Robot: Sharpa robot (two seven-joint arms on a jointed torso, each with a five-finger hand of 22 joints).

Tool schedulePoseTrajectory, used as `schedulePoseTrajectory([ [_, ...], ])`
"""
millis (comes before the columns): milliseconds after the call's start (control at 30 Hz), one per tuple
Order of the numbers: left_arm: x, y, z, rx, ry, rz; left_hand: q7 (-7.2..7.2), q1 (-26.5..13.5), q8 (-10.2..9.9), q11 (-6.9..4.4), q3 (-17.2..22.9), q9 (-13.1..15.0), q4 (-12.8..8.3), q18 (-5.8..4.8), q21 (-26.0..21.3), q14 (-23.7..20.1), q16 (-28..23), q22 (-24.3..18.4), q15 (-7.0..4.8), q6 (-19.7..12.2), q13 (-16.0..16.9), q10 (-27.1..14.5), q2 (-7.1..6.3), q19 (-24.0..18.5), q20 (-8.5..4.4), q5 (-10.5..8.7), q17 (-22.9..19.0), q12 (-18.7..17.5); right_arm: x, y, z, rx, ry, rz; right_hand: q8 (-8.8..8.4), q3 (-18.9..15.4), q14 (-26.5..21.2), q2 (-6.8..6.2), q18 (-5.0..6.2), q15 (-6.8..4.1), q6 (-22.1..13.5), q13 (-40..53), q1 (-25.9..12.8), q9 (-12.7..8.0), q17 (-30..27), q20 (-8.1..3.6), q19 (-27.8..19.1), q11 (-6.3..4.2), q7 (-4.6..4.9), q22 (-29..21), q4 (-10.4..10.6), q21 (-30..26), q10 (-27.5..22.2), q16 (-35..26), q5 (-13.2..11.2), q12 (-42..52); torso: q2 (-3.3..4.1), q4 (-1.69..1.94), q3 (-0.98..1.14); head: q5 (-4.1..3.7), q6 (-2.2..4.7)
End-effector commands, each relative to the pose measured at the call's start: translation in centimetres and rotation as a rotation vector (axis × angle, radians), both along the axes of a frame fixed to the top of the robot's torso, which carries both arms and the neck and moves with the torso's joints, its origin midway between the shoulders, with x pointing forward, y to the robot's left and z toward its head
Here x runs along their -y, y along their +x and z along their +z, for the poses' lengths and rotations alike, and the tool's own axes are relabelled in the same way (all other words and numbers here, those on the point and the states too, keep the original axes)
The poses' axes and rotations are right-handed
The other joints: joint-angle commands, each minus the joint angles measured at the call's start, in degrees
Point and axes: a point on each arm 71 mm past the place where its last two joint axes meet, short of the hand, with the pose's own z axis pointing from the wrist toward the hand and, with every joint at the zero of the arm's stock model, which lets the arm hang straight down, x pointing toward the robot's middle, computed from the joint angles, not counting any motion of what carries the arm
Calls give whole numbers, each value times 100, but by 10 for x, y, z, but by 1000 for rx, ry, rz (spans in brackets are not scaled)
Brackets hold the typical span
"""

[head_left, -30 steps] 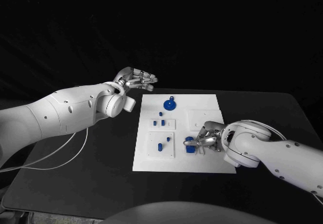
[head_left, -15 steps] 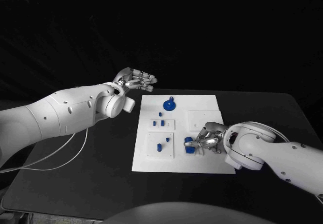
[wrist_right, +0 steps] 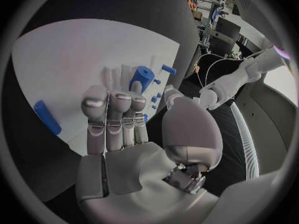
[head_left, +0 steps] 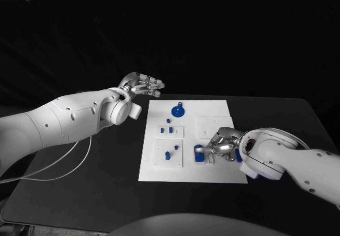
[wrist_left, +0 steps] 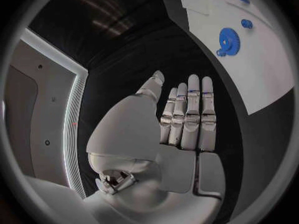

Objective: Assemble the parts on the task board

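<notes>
The white task board (head_left: 216, 174) lies in the middle of the black table (head_left: 85, 187), its long side running away from the robot. At its far end rests a blue gear (head_left: 179, 110), and the left wrist view shows the same gear (wrist_left: 229, 39) flat on the white surface with a smaller blue piece (wrist_left: 246, 23) just beside it. Nearer the robot, two raised white squares on the board's left half carry small blue pegs (head_left: 167, 130), and another peg (head_left: 168, 155) stands in the closer square.

The left hand (head_left: 144, 84) hovers above the table off the board's far left corner, well apart from every part. Its fingers (wrist_left: 190, 109) are stretched out side by side and it holds nothing.

The right hand (head_left: 219, 146) rests low over the near right part of the board, its fingers bent down toward a blue cylinder (head_left: 199, 153). In the right wrist view the fingertips (wrist_right: 118, 102) curl close to the cylinder (wrist_right: 141, 78), which stands among pale upright posts. The fingers look to be touching it, but whether they truly clamp it is hard to tell from these angles. A separate blue bar (wrist_right: 47, 117) lies flat on the board to one side of the hand, apart from the fingers.
</notes>
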Motion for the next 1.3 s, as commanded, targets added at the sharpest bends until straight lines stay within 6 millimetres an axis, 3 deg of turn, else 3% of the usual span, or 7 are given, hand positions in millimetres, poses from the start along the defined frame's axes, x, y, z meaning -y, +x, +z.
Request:
schedulePoseTrajectory([
  [33,2,-1,0,-2,-10,-13,-2,-35,-8,3,-11,-2,22,-50,17,-41,-14,-5,-1,-45,2,-41,29,28,10,-18,7,-7,0,-2,1,-15,18,38,-4,113,-10,116,7,-37,59,20,388,60,-21,-25,341,-16,-5,7,-488,34,34,28,527,51,3,1,-3,-5,-2],
  [167,1,-1,0,-3,-10,-12,-2,-35,-8,3,-11,-2,22,-50,17,-41,-14,-5,-1,-45,2,-41,29,28,10,-18,7,-7,1,-3,2,-19,28,55,-13,469,-15,211,-20,-54,66,72,548,-39,-54,-44,339,-51,-69,6,-1252,26,22,17,1108,132,4,0,1,-4,-1],
  [233,1,-1,0,-4,-10,-12,-2,-35,-8,3,-11,-2,22,-50,17,-41,-14,-5,-1,-45,2,-41,29,28,10,-18,7,-7,0,-4,2,-20,33,65,-11,560,-19,243,-25,-58,80,78,548,-88,-63,-51,339,-59,-75,6,-1482,22,22,18,1349,144,3,0,3,-4,0],
  [367,1,-1,-1,-5,-10,-12,-2,-35,-8,3,-11,-2,22,-50,17,-41,-14,-5,-1,-45,2,-41,29,28,10,-18,7,-7,-1,-6,3,-23,39,81,-12,643,-23,227,-33,-62,93,82,520,-188,-71,-57,339,-68,-82,11,-1753,23,15,20,1854,146,2,2,-1,-3,-6],
  [467,1,-1,-1,-6,-10,-12,-2,-35,-8,3,-11,-2,22,-50,17,-41,-14,-5,-1,-45,2,-41,29,28,10,-18,7,-7,-1,-7,3,-24,42,88,-10,662,-24,238,-36,-63,103,83,429,-252,-73,-60,340,-71,-84,16,-1882,24,14,30,2036,147,3,1,-2,-2,-7],
  [933,0,-1,-1,-7,-9,-11,-2,-35,-8,3,-11,-2,22,-50,17,-41,-14,-5,-1,-45,2,-41,29,28,10,-18,7,-7,-1,-6,1,-17,24,80,-8,624,-29,297,-35,-66,116,78,356,-209,-85,-61,340,-76,-94,20,-1927,15,17,36,2014,143,4,5,-8,1,-26],
  [1300,0,-1,-2,-8,-10,-13,1,-39,-6,2,-15,-1,28,-50,22,-41,-14,-53,-2,-58,2,-40,45,37,10,-18,8,-7,-1,-1,0,9,-10,29,-8,1484,-31,428,-49,-68,109,87,251,-153,-126,-64,342,-84,-100,18,-2308,13,53,21,1299,185,6,7,-5,0,-45],
])
